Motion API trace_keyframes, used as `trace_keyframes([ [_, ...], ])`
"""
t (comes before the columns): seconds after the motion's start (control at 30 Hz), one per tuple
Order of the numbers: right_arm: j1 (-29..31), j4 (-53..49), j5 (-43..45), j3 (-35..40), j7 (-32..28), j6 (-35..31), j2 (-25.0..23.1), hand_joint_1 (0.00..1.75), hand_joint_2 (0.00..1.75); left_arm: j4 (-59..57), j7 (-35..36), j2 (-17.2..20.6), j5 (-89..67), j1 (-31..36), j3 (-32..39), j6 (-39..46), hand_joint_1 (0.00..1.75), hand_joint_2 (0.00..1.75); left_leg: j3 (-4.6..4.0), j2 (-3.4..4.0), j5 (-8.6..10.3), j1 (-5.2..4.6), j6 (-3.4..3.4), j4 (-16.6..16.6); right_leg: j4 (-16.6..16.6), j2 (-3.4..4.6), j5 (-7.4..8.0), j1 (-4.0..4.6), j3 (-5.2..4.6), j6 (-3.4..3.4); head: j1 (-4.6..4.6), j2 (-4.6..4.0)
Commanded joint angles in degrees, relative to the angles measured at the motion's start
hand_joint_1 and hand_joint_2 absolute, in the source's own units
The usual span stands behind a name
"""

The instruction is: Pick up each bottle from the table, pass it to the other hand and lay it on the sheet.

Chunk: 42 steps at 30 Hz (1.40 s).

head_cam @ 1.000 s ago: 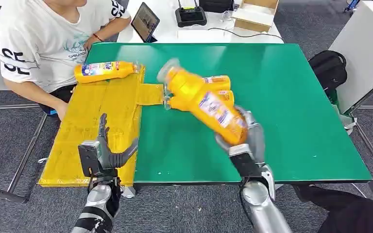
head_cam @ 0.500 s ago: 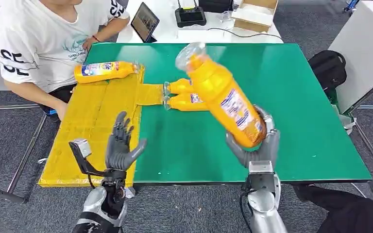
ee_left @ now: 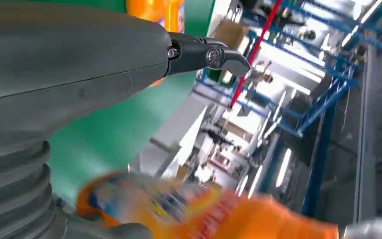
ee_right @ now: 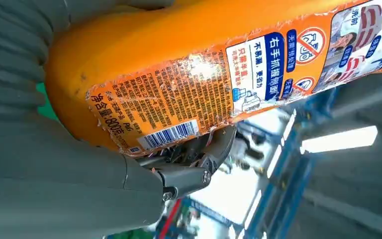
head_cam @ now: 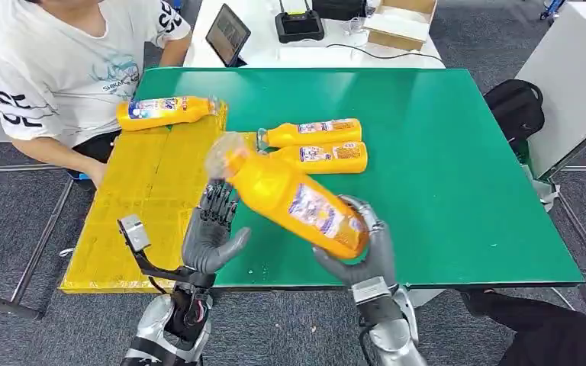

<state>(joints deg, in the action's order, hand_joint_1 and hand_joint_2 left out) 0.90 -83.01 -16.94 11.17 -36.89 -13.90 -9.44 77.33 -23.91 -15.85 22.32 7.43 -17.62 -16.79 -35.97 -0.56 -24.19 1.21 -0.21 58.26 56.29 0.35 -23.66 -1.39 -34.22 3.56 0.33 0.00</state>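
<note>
An orange bottle (head_cam: 296, 200) with a clear cap and a printed label is off the table, tilted with its base low in the right hand (head_cam: 362, 255) and its cap toward the sheet. Two more orange bottles (head_cam: 310, 134) (head_cam: 322, 156) lie on their sides, side by side on the green table, caps pointing at the yellow sheet (head_cam: 149, 202). A fourth bottle (head_cam: 166, 111) lies on its side at the sheet's far edge.

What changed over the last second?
The right hand swung its held bottle up, then down toward the left hand, which rose with fingers spread to meet it; no handover grip yet. The bottle on the sheet, the two bottles on the table and the yellow sheet stayed put.
</note>
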Motion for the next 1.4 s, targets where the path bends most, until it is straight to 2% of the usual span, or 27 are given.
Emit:
trace_keyframes([
  [0.03,1.95,12.3,0.64,4.32,-0.27,1.24,-2.38,1.75,1.75,-1.65,0.71,2.4,0.63,0.87,-3.81,-0.85,0.0,1.75,0.32,0.13,-0.08,0.04,0.03,-0.11,-0.12,0.07,-0.04,0.08,0.28,-0.17,0.0,0.0],
  [0.27,2.19,12.24,2.03,3.63,0.61,1.91,-2.74,1.75,1.75,-1.18,0.7,2.45,0.43,0.24,-4.18,-1.1,0.0,1.75,0.15,0.08,-0.03,0.01,0.03,-0.06,-0.06,0.04,-0.01,0.03,0.11,-0.1,0.0,0.0],
  [0.33,2.47,13.55,2.33,3.91,1.07,2.75,-3.1,1.75,1.75,-1.5,0.66,2.34,0.23,-0.01,-4.3,-1.47,0.0,1.75,0.44,0.2,-0.12,0.03,0.08,-0.1,-0.13,0.11,-0.05,0.08,0.38,-0.23,0.0,0.0],
  [0.37,2.58,14.23,2.32,4.2,1.09,2.93,-3.22,1.75,1.75,-1.63,0.64,2.25,0.16,-0.02,-4.3,-1.48,0.0,1.75,0.25,0.13,-0.06,0.01,0.05,-0.08,-0.09,0.07,-0.02,0.05,0.22,-0.15,0.02,0.0],
  [0.67,3.1,16.84,3.9,4.4,1.83,2.88,-4.94,1.75,1.75,-1.82,0.67,1.77,-0.31,-0.58,-4.43,-1.28,0.0,1.75,0.45,0.19,-0.15,0.03,0.06,-0.11,-0.12,0.1,-0.09,0.08,0.39,-0.23,0.0,0.0],
  [0.7,3.13,16.89,4.15,4.23,1.99,2.75,-5.12,1.75,1.75,-1.85,0.69,1.75,-0.31,-0.65,-4.46,-1.26,0.0,1.75,0.26,0.11,-0.07,0.01,0.05,-0.08,-0.08,0.04,-0.05,0.04,0.21,-0.15,0.02,0.0],
  [0.73,3.28,17.16,4.58,4.16,2.34,2.6,-5.36,1.75,1.75,-1.84,0.71,1.69,-0.37,-0.77,-4.48,-1.19,0.0,1.75,0.45,0.16,-0.13,0.01,0.08,-0.11,-0.12,0.07,-0.08,0.07,0.39,-0.22,0.0,0.0],
  [0.77,3.43,17.41,4.6,4.48,2.38,2.75,-5.33,1.75,1.75,-1.83,0.79,1.69,-0.51,-0.82,-4.57,-1.22,0.0,1.75,0.24,0.12,-0.06,0.0,0.05,-0.08,-0.08,0.06,-0.03,0.03,0.19,-0.13,0.0,0.0],
  [1.17,7.13,28.11,-1.9,13.6,5.03,7.57,-3.81,1.75,1.75,-5.23,1.36,1.36,-2.2,0.76,-5.24,-1.34,0.0,1.75,0.31,0.14,-0.07,0.03,0.05,-0.11,-0.13,0.07,-0.02,0.07,0.27,-0.16,0.02,0.0],
  [1.4,8.17,31.17,-4.45,16.0,5.7,8.85,-3.63,1.75,1.75,-6.32,1.76,1.07,-2.3,1.43,-4.97,-1.4,0.0,1.75,0.23,0.0,-0.03,0.02,0.05,-0.07,-0.09,-0.06,-0.04,0.05,0.21,-0.12,0.0,0.0],
])
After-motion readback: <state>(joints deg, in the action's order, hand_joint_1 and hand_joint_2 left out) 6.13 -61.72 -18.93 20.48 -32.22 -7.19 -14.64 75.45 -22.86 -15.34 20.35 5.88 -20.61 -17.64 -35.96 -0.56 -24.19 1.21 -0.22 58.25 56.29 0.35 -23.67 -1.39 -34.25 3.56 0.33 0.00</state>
